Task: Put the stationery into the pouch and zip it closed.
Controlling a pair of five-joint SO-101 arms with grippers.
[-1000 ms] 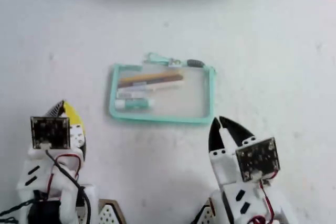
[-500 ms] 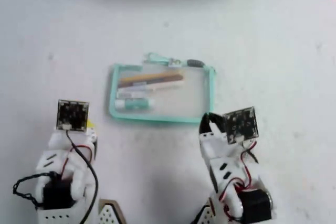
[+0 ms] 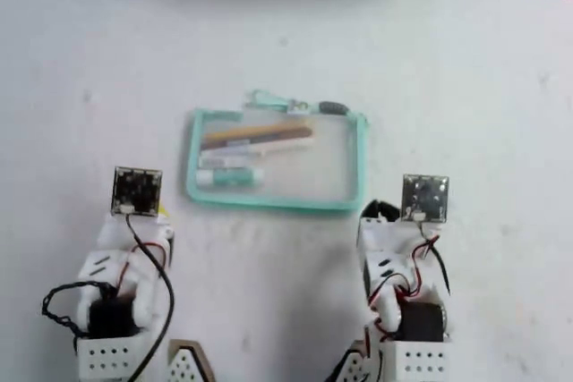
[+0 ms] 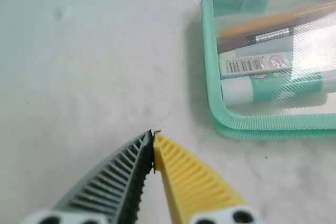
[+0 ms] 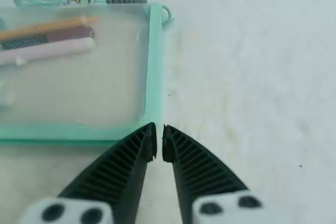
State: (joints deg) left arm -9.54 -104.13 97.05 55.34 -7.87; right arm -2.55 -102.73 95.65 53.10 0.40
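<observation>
You seem to be in a robotics lab or workshop: a plain white table [image 3: 466,87], and on the left arm [image 3: 116,284] and right arm [image 3: 398,292] bare wires [image 3: 152,266] and open circuit boards [image 3: 137,191].

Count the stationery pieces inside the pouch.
5 that I can make out, all inside the pouch, from far edge to near: orange pencil, dark pen, pale pink pen, white labelled tube, teal-and-white stick. Overlap may hide more.

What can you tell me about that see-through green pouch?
The pouch is a rectangle of clear plastic with mint-green trim, lying flat on the white table. Stationery, including a white-and-green tube, shows through it. A grey zip pull sits near one end of its far edge, beside a mint loop.
</observation>
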